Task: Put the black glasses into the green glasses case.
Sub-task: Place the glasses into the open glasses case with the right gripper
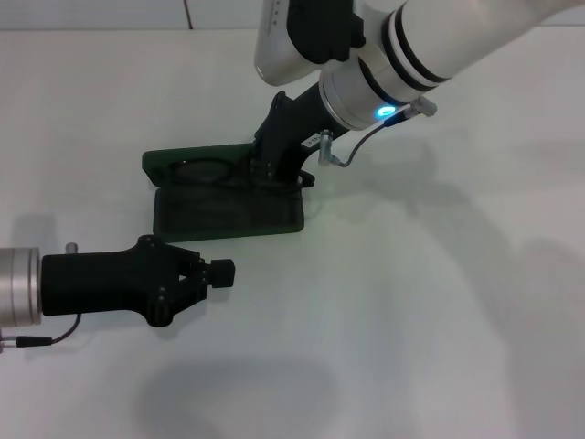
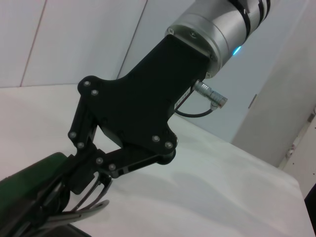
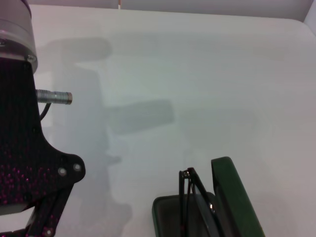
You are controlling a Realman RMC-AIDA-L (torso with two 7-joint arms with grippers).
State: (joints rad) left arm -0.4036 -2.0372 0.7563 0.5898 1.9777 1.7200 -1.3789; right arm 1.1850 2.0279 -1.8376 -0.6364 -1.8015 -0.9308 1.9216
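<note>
While lying open on the white bench, dark green hinged hard glasses case with thin black-framed glasses held over it. Just left-front of case, left tool hovering with fingers closed, nothing held. At case's right end, right tool holding the glasses over the case.
</note>
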